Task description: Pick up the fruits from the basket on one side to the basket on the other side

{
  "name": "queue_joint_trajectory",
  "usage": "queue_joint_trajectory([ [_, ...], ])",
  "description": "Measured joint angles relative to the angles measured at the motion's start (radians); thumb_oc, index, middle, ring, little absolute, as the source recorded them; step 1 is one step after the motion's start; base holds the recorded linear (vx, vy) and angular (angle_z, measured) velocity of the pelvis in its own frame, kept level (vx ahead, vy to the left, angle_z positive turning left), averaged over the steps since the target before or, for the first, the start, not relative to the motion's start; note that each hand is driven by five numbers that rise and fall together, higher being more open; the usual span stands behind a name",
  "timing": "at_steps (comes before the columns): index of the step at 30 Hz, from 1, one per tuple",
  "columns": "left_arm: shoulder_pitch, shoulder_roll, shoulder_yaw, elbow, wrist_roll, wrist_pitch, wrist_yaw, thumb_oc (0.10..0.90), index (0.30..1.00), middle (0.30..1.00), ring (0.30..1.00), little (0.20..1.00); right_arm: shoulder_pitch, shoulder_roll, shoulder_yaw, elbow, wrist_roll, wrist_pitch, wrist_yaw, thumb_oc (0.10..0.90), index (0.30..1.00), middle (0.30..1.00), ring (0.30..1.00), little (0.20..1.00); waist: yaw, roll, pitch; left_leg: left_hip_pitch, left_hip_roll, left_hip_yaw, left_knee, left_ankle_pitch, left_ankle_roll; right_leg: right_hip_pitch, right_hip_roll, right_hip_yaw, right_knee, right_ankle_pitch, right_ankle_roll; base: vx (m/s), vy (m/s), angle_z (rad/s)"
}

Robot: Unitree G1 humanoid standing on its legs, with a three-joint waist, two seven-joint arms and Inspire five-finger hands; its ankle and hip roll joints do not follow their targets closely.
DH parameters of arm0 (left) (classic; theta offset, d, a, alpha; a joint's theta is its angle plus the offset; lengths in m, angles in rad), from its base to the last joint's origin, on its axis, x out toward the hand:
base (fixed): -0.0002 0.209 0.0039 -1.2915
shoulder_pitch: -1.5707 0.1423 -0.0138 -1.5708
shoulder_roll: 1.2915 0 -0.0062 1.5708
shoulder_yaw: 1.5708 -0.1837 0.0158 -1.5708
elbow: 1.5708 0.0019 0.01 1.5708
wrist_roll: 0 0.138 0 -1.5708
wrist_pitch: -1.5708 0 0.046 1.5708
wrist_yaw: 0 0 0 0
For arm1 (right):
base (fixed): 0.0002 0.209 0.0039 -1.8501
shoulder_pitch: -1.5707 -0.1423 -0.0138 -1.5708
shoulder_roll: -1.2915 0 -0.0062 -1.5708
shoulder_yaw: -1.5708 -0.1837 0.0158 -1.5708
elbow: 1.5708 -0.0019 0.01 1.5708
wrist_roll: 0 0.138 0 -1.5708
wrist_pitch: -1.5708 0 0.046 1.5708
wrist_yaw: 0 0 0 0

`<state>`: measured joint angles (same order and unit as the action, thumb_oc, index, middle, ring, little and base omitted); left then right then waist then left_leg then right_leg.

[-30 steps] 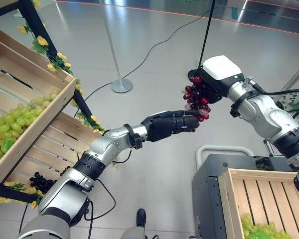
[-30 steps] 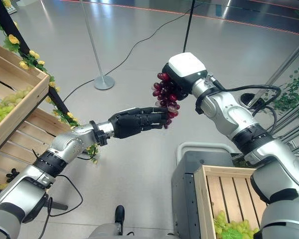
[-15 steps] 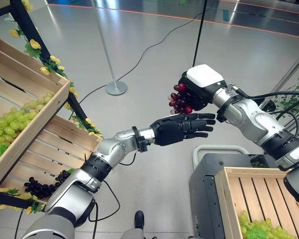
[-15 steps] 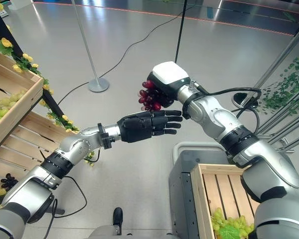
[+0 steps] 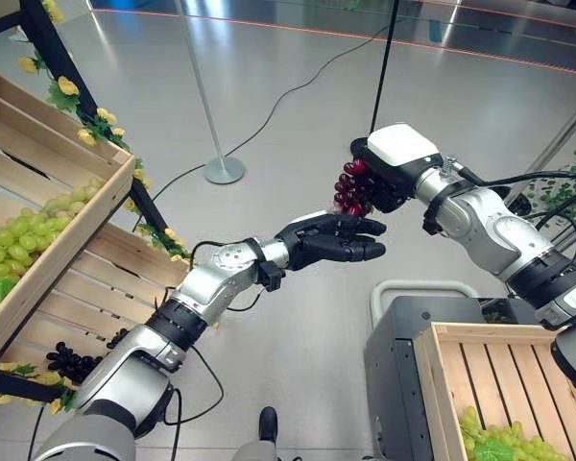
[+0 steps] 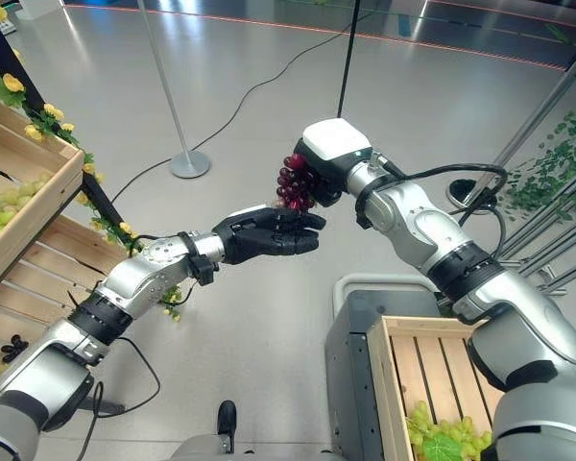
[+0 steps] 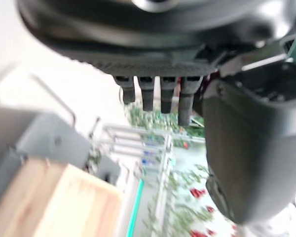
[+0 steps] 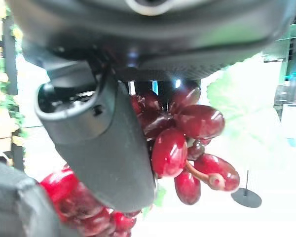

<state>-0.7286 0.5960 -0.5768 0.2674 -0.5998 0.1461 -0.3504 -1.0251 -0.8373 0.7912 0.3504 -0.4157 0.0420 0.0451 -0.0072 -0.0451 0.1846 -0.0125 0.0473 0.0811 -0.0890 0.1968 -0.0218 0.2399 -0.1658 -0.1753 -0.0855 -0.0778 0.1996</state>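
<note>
At frame centre, right hand clamps the red grape bunch, likely soft and bruisable; left hand empty, fingers loosely extended.

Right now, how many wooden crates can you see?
3. An upper crate of green grapes and a lower crate with dark grapes, both on the rack at the left; one crate with green grapes at lower right. Others may lie outside the views.

Open floor beneath both hands
</note>
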Motion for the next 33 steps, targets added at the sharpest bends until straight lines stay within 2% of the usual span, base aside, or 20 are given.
queue_joint_trajectory([
  [3,0.0,0.053,0.002,-0.033,0.041,-0.05,0.055,0.8,0.9,0.9,0.9,0.9,0.002,-0.021,-0.007,0.002,0.001,0.018,-0.001,0.4,0.3,0.3,0.3,0.3,0.006,0.0,0.0,0.0,0.0,-0.003,0.0,-0.001,-0.001,0.002,0.001,-0.002,-0.001,0.0,0.0,0.0,0.0,0.0],
  [5,0.0,0.059,0.004,-0.04,0.057,-0.065,0.067,0.8,0.9,0.9,0.9,0.9,0.007,-0.022,-0.021,0.017,0.002,0.024,-0.001,0.4,0.3,0.3,0.3,0.3,0.015,0.0,0.0,0.0,0.0,-0.005,0.0,-0.001,-0.001,0.003,0.001,-0.004,-0.002,0.0,0.0,0.0,0.0,0.0],
  [10,0.0,0.06,0.004,-0.072,0.076,-0.066,0.073,0.8,0.9,0.9,0.9,0.9,0.011,-0.021,-0.03,0.048,0.006,0.04,-0.001,0.4,0.3,0.3,0.3,0.3,0.033,0.0,0.0,-0.001,-0.002,-0.014,0.0,-0.001,-0.002,0.007,0.002,-0.012,-0.003,-0.001,-0.001,-0.01,0.005,0.05],
  [18,0.014,0.055,0.004,-0.115,-0.004,-0.066,0.046,0.8,0.9,0.9,0.9,0.9,0.021,-0.015,-0.031,0.049,0.035,0.052,-0.001,0.4,0.3,0.3,0.3,0.3,0.035,0.0,0.0,-0.001,-0.003,-0.023,0.0,0.0,-0.002,0.012,0.003,-0.021,-0.003,-0.001,-0.001,0.0,0.006,0.03],
  [33,0.019,0.049,0.005,-0.118,0.0,-0.066,0.078,0.8,0.9,0.9,0.9,0.9,0.021,-0.015,-0.031,0.049,0.036,0.091,0.001,0.4,0.3,0.3,0.3,0.3,0.034,0.0,0.0,-0.001,-0.002,-0.023,0.0,0.0,-0.003,0.013,0.004,-0.021,-0.003,-0.001,-0.002,0.0,0.0,0.0],
])
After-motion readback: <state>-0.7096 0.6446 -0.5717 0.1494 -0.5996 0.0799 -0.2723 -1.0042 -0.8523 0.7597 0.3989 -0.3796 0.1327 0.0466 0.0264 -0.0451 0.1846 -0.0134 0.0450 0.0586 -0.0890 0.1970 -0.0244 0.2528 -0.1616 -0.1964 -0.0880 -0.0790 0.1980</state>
